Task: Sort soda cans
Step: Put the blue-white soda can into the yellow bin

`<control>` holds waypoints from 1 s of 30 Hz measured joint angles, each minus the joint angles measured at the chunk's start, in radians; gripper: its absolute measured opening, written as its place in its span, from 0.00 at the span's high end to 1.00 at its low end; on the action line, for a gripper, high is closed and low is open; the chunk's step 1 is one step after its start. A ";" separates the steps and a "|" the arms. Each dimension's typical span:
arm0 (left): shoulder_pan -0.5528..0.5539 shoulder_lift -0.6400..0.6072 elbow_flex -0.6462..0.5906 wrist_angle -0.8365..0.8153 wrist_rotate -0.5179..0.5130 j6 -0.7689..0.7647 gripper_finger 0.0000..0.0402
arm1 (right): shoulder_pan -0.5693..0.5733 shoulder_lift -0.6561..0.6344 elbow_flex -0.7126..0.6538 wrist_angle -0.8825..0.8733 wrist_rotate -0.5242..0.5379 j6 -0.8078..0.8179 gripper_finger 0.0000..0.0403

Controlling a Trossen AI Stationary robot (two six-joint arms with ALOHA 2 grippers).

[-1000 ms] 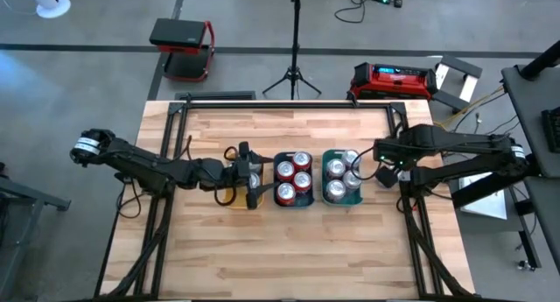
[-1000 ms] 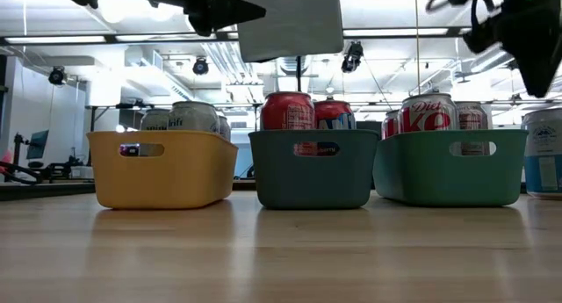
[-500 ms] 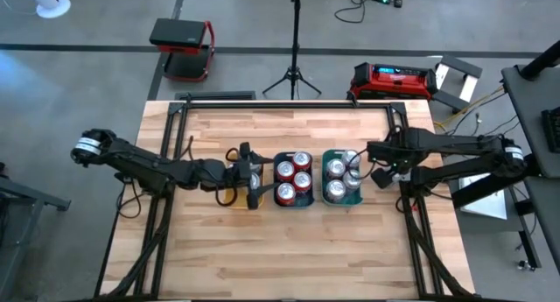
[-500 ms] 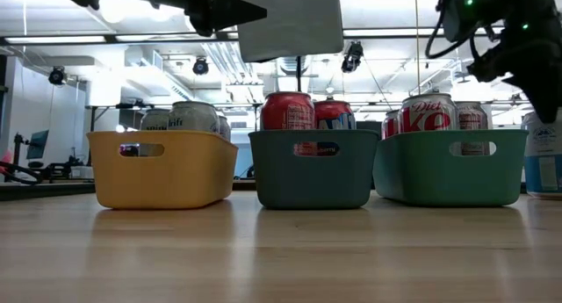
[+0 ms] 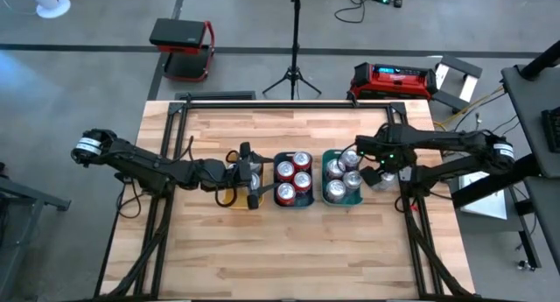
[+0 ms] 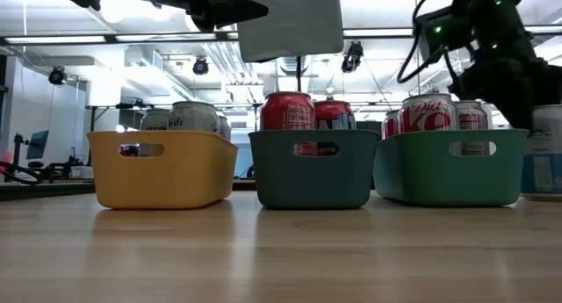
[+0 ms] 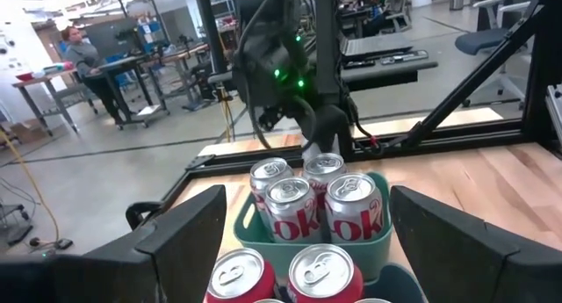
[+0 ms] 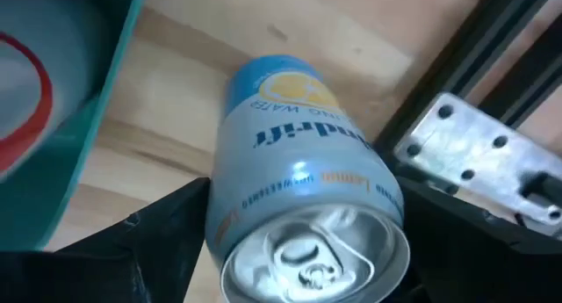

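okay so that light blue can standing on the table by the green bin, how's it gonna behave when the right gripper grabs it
The light blue can has smooth, rounded metal sides, so it may slip. Standing upright on the table, it could tip if nudged, then roll. Its tab looks unopened, so probably full and heavy.

high cam looking straight down on the whole desk point(image 5: 289, 249) | low cam sitting at desk level, facing the room | left wrist looking across the green tray point(image 7: 307, 241), also showing up top | right wrist hovering super close over one can point(image 8: 303, 206)

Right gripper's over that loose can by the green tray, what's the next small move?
Probably lower the right gripper around the light blue can and close. The can stands upright on the table beside the green tray, and it sits between the open fingers, not yet gripped.
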 joint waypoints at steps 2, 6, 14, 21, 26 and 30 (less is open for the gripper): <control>0.001 0.000 0.000 0.000 0.000 0.001 0.25 | 0.000 0.031 0.002 0.006 -0.022 0.000 0.18; 0.001 -0.001 0.000 -0.001 0.000 0.002 0.25 | 0.006 0.072 0.005 0.004 -0.029 -0.031 0.19; 0.001 -0.001 0.000 -0.011 0.000 0.002 0.25 | 0.023 0.072 -0.005 0.025 -0.046 -0.104 0.15; 0.001 -0.001 0.000 -0.011 0.001 0.002 0.25 | 0.027 0.060 -0.005 0.036 -0.060 -0.097 0.11; 0.001 -0.001 0.000 -0.010 0.001 0.002 0.25 | 0.027 0.056 -0.005 0.033 -0.058 -0.089 0.16; 0.001 -0.001 0.000 -0.011 0.001 0.002 0.25 | 0.027 0.056 -0.004 0.033 -0.055 -0.106 0.22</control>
